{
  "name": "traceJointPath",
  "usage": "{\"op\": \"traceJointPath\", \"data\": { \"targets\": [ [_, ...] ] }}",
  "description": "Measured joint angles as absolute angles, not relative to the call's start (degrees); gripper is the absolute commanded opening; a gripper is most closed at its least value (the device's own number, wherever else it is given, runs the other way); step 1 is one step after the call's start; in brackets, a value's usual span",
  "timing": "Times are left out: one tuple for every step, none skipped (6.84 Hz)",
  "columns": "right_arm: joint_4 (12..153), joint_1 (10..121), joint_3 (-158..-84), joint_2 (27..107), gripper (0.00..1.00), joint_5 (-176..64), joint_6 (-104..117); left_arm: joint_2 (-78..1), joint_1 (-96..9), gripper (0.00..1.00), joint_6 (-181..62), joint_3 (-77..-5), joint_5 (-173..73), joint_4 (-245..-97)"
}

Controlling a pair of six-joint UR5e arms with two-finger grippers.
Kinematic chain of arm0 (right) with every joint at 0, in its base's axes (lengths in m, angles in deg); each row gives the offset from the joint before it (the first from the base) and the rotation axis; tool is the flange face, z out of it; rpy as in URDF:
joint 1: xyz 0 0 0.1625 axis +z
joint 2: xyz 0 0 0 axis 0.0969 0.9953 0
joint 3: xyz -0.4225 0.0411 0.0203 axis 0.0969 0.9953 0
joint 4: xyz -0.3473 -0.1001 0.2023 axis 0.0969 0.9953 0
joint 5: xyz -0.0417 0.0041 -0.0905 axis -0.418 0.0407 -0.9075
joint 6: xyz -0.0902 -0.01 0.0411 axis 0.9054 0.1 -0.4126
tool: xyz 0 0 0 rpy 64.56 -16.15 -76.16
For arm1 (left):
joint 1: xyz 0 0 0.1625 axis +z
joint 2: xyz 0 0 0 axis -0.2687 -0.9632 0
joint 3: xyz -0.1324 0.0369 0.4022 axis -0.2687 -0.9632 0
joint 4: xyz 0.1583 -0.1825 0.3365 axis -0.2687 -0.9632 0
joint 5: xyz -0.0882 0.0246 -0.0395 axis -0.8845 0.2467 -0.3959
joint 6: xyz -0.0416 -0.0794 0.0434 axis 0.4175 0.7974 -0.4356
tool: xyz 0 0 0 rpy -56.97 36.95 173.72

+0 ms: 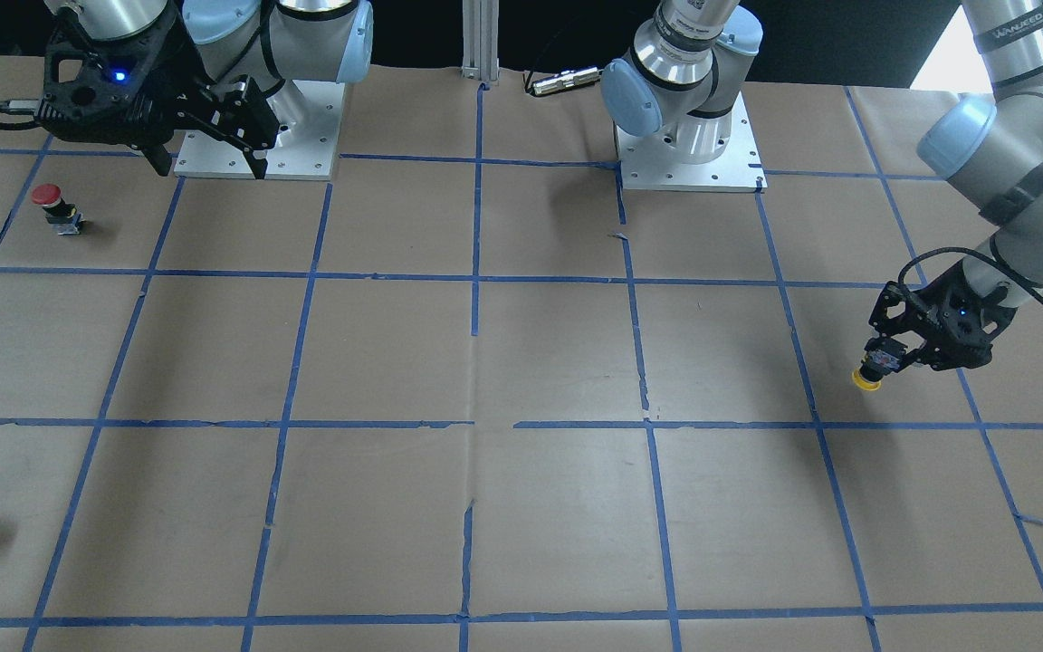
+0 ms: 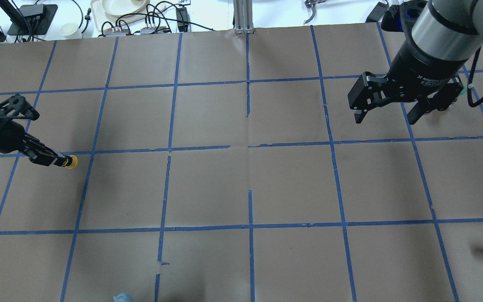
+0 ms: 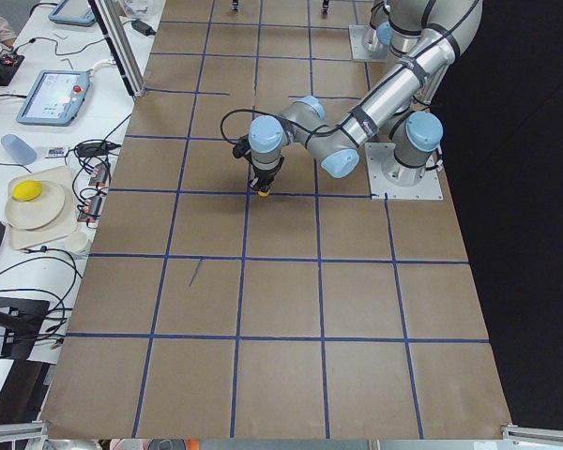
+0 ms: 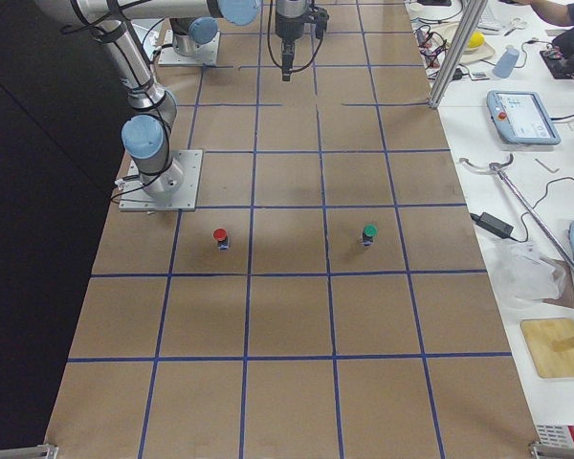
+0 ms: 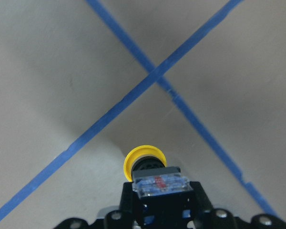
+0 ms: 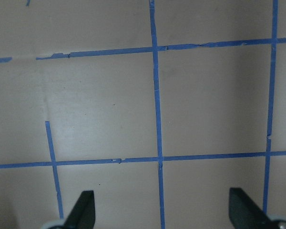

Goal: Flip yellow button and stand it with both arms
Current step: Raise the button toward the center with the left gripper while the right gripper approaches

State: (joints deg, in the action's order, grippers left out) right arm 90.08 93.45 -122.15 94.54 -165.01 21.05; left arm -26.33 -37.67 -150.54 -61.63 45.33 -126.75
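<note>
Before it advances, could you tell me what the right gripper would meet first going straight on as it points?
Probably just the paper-covered table, near a blue tape crossing. The wrist view of the right gripper shows nothing else ahead of its open fingers, though depth is unclear.

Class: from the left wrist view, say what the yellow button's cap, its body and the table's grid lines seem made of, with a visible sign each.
Cap of the yellow button: likely moulded plastic, smooth, evenly coloured, faint sheen. Its body: probably clear plastic; red shows through it. The grid lines: apparently matte blue tape, with ragged, broken edges.
</note>
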Motion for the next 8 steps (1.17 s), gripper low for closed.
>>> {"op": "traceJointPath", "data": {
  "targets": [
    [90.2, 93.0, -121.8, 93.7, 1.0, -160.2, 16.9, -23.6, -37.8, 0.02, -148.1, -61.7, 36.5, -136.2],
    [90.5, 92.5, -121.1, 92.2, 1.0, -153.7, 10.7, -21.5, -38.3, 0.02, -145.7, -62.0, 27.0, -145.6],
    [90.7, 91.8, -120.2, 90.8, 1.0, -146.3, 5.3, -19.9, -39.3, 0.02, -143.9, -62.3, 17.5, -154.9],
    [90.7, 90.3, -119.6, 89.8, 1.0, -139.9, 1.1, -18.4, -41.2, 0.02, -141.9, -62.4, 9.4, -163.2],
    [90.6, 88.4, -119.6, 89.4, 1.0, -132.4, -2.6, -16.5, -44.4, 0.02, -139.5, -62.4, 1.3, -170.6],
    [90.5, 86.9, -119.8, 89.2, 1.0, -125.7, -5.6, -14.7, -48.1, 0.02, -137.7, -62.5, -6.2, -176.7],
    [90.3, 86.4, -120.0, 89.3, 1.0, -121.0, -7.5, -13.4, -51.2, 0.02, -137.0, -62.5, -12.2, -182.0],
    [90.0, 86.4, -120.4, 89.3, 1.0, -117.9, -8.7, -12.8, -54.1, 0.02, -136.8, -62.5, -16.3, -186.6]
  ]
}}
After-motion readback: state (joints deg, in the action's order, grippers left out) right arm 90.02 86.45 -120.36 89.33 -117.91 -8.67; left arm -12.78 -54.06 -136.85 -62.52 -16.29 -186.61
